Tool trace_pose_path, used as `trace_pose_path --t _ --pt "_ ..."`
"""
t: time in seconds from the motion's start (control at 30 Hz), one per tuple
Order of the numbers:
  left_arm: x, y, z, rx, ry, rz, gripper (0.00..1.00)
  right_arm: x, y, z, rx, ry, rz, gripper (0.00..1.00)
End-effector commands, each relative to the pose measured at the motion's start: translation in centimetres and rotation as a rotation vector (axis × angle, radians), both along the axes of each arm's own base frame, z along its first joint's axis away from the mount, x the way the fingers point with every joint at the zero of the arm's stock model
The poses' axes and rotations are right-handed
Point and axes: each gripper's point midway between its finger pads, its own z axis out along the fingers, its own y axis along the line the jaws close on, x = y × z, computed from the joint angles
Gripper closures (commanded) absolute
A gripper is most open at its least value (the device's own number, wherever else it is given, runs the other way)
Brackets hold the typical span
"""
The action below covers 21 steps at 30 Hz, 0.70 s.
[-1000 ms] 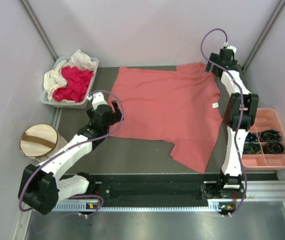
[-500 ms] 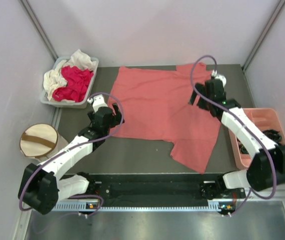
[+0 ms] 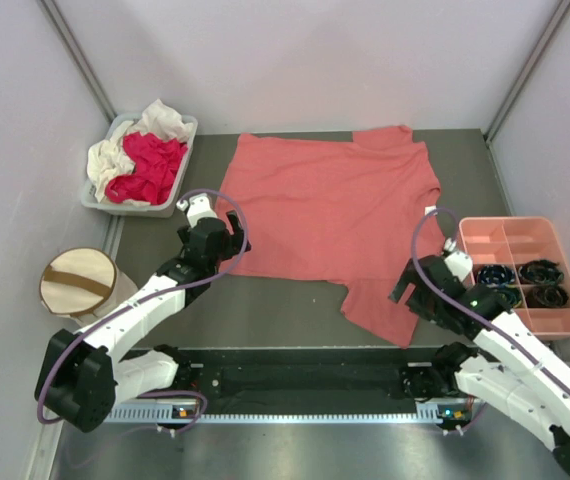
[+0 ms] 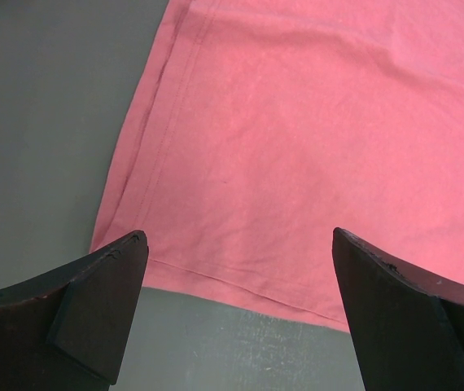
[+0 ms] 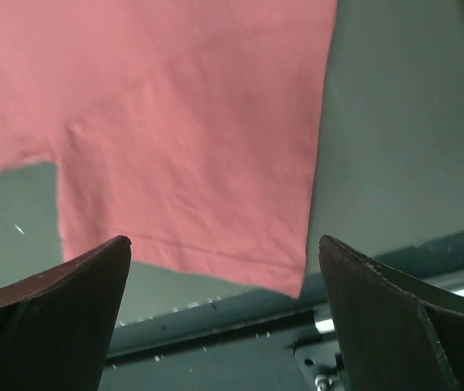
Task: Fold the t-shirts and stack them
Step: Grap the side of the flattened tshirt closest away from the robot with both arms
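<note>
A large salmon-pink t-shirt lies spread flat on the dark table, its small white neck label toward the right. My left gripper hovers open over the shirt's near-left hem corner, and nothing sits between its fingers. My right gripper is open above the near sleeve, close to the sleeve's hem and the table's front edge, with nothing in it. Crumpled magenta-red and cream-white t-shirts lie in a bin at the back left.
The grey bin stands at the far left. A cream drum-shaped fabric bin with a brown strap sits at the near left. A pink compartment tray with dark items is at the right. A black rail runs along the front.
My right arm has swung from the shirt's far right corner back to the near side, ending over the near sleeve. The left gripper has barely shifted. The shirt lies as before.
</note>
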Motion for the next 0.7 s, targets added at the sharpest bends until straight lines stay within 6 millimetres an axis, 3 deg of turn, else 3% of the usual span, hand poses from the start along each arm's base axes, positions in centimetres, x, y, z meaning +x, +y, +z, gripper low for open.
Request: trace_pose_path --t 0.0,0.13,0.23,0.4,0.53,0.67 --pt "0.4 -0.7 1.5 -0.041 -0.044 -0.009 0.01 -2.7 0.9 -2.1 0.011 0.072 -0.095 0.02" --pt "0.3 -0.7 1.6 -0.041 -0.048 -0.012 0.01 -4.5 1.6 -4.3 -0.057 0.132 -0.091 0.02" --pt "0.1 -0.7 1.3 -0.037 -0.040 -0.017 0.01 -5.1 1.9 -4.6 -0.096 0.132 -0.114 0.01" --pt "-0.1 -0.8 0.9 -0.038 -0.034 -0.026 0.01 -6.4 1.0 -6.2 -0.144 0.171 -0.178 0.02" --pt "0.0 -1.1 0.7 -0.040 -0.027 -0.042 0.01 -6.9 -0.3 -7.8 -0.124 0.161 -0.231 0.09" --pt "0.3 -1.6 0.5 -0.039 -0.018 -0.062 0.01 -6.9 -0.7 -7.8 -0.098 0.141 -0.261 0.17"
